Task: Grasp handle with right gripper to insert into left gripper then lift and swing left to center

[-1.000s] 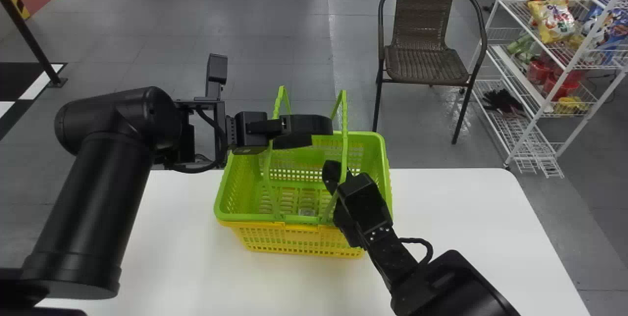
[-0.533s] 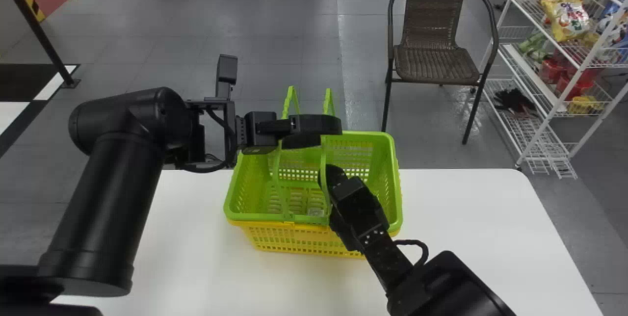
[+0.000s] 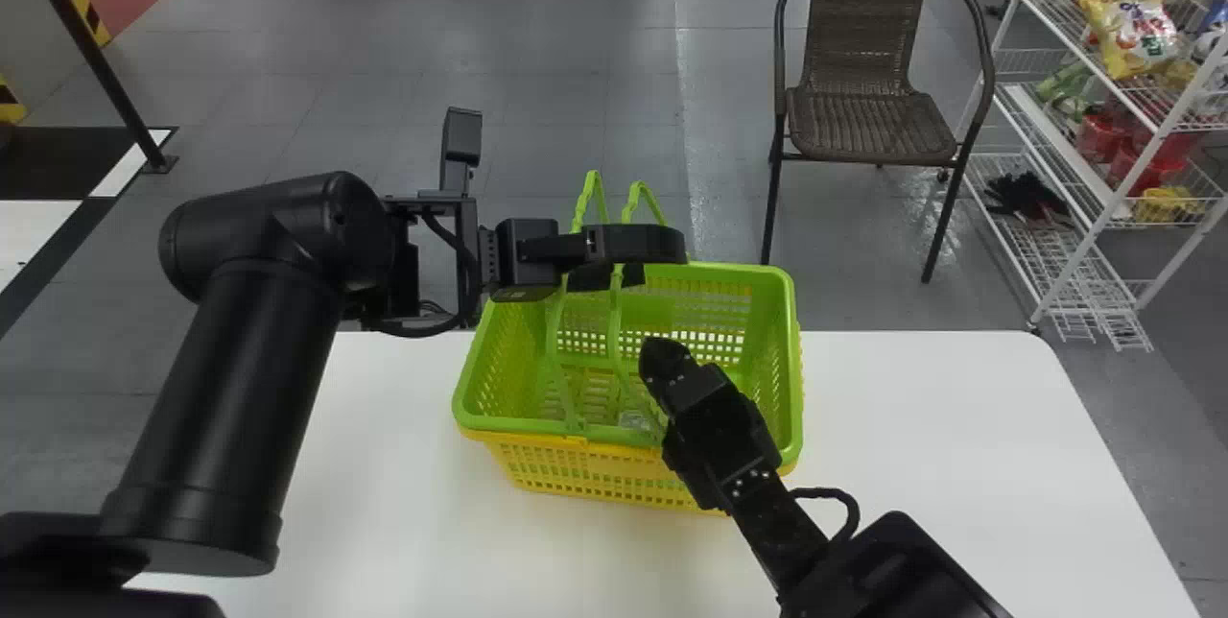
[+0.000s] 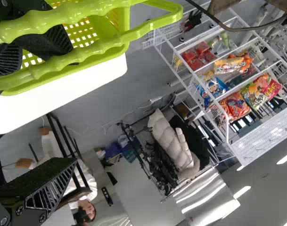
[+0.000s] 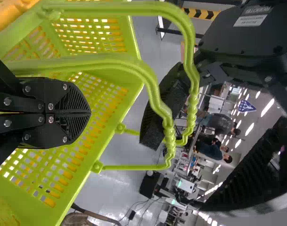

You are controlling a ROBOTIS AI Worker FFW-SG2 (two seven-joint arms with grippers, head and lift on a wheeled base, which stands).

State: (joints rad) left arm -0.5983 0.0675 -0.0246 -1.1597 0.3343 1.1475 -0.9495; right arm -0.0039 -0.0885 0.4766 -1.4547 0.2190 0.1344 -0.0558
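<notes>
Right fingers: the right gripper [image 3: 656,347] is squished shut, its two black fingers [image 5: 77,104] pressed together. It is over the inside of the basket, near the right handle but apart from it.
Left fingers: the left gripper [image 3: 654,263] is spread wide, one finger well away from the other. It is up high, by the tops of the handles. I can't tell if it touches them.
Handles: the two green handles [image 5: 169,136] stand up like loops, close to each other, with bumpy tops.
Green basket: this basket [image 3: 791,311] has holes all over and sits inside the yellow basket [image 3: 552,469].
Yellow basket: it sits on the white worktop [image 3: 911,436], by the far edge, well away from the far right corner.
Chair: a brown chair [image 3: 868,124] stands on the gray floor [image 3: 432,100] past the far edge.
Shelf: a white wire shelf [image 3: 1084,258] stands to the right of the chair. It has snack bags [image 3: 1132,33], red tubs [image 3: 1137,167] and black gloves [image 3: 1027,196].
</notes>
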